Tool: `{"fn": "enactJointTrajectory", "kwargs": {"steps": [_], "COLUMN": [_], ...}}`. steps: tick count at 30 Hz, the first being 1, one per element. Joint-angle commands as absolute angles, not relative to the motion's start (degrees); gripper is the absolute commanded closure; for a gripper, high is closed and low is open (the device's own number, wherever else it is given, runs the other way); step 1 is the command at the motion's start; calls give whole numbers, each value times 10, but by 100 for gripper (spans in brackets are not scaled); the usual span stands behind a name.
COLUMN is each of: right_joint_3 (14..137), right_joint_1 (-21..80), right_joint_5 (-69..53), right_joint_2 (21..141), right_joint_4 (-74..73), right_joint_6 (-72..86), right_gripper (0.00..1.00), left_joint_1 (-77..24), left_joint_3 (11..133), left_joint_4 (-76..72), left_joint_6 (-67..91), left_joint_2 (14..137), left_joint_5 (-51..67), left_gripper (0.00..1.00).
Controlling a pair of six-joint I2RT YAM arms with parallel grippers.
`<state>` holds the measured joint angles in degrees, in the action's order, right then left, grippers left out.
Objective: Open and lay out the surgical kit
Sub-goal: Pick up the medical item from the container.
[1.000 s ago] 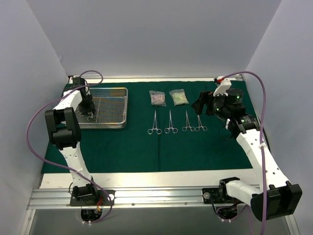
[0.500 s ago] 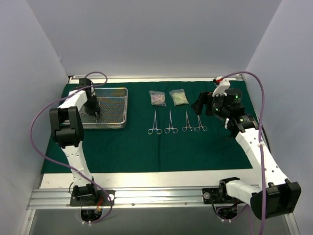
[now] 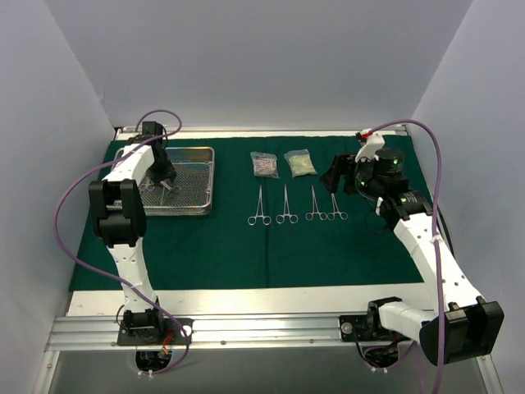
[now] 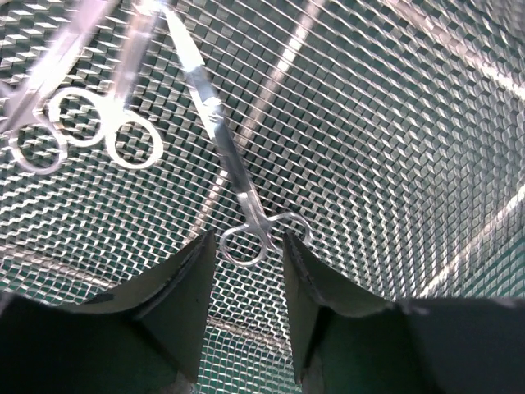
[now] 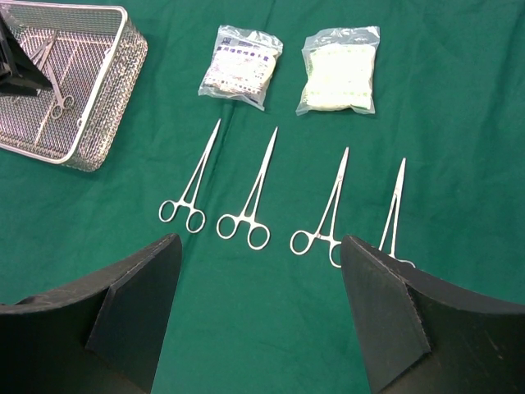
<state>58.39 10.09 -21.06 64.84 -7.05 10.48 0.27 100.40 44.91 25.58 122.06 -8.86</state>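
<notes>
Surgical kit: opened, partly laid out.

The dark green cloth wrap (image 3: 213, 246) is spread flat over the tabletop (image 3: 246, 300) as a matte woven field, so that every item is set on cloth and not on the bare surface. The wire-mesh tray (image 3: 205, 176) is located at the back left of the cloth. It is rectangular and silver, with a diamond lattice and a rounded rim wire.

Four clamps (image 3: 286, 205) are laid in a row mid-cloth, roughly parallel and apart, with ring handles toward the arms and tips toward the back. This is judged to be for counting and easy pick-up. Two pouches (image 3: 264, 164) of clear crinkled film are set just behind the row. One is printed with a label, the other filled with pale yellowish padding.

The left fingers (image 4: 180, 304) are lowered into the tray and stand apart, one at each side of the ring handles of a clamp (image 4: 225, 139) lying on the mesh. No squeeze on the rings is seen, so it is judged not yet held. The ring end is judged the chosen purchase, the shank being thin, polished steel and apt to slide. Further clamps (image 4: 82, 131) are seen overlapped beside it.

The right fingers (image 5: 135, 312) are held wide apart and empty above the near end of the row, well away from the tray. They are judged to be parked there, leaving the left arm room to work.
</notes>
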Motion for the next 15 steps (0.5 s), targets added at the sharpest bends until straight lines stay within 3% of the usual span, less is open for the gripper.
{"fn": "enactJointTrajectory", "kwargs": {"steps": [1, 6, 15], "right_joint_3": [579, 576, 573], "right_joint_1": [97, 97, 97], "right_joint_5": [-219, -220, -221], "right_joint_2": [652, 651, 651], "right_joint_4": [-53, -53, -58], "right_joint_6": [106, 110, 110], "right_gripper": [27, 27, 27], "left_joint_1": [6, 7, 18], "left_joint_3": [1032, 1056, 1104], "left_joint_4": [465, 468, 461], "left_joint_6": [327, 366, 386], "left_joint_2": [1207, 1239, 1289], "left_joint_5": [-148, -149, -153], "left_gripper": [52, 47, 51]}}
